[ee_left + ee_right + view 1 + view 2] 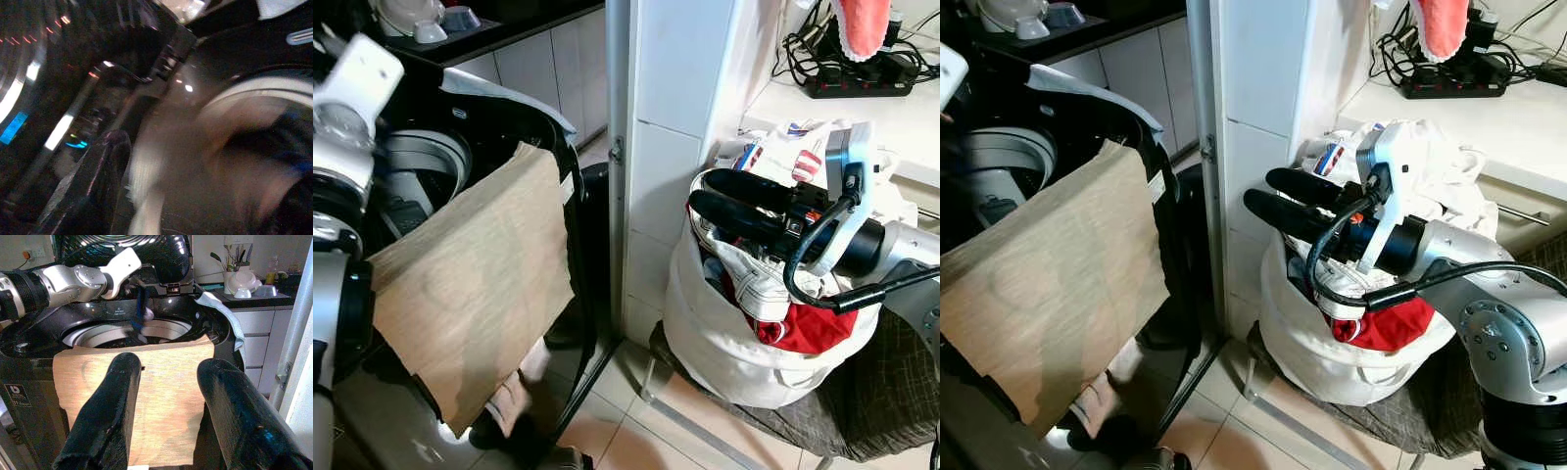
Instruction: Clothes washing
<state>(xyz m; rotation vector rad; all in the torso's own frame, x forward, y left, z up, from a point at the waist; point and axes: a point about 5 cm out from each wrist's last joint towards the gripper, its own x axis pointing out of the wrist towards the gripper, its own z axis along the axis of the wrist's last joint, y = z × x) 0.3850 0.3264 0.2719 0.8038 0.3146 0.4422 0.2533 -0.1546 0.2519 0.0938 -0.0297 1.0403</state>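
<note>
A stiff tan sheet stands against the front rim of the black top-loading washing machine (29, 340), whose lid stands up. My left arm reaches over the drum (98, 333), and the left gripper (142, 316) is blurred above it. The left wrist view is dark and smeared, with one black finger (98, 186) showing. My right gripper (703, 194) is open and holds nothing. It hovers just above the white laundry bag (724, 343), pointing toward the washer. The bag is stuffed with clothes, among them a red garment (813, 328) and white pieces.
The bag sits on a dark cushioned stool (881, 392). A white pillar (675, 117) stands between washer and bag. Behind the bag a white counter carries a power strip (857, 83) with cables. Bowls (440, 24) sit on the dark counter behind the washer.
</note>
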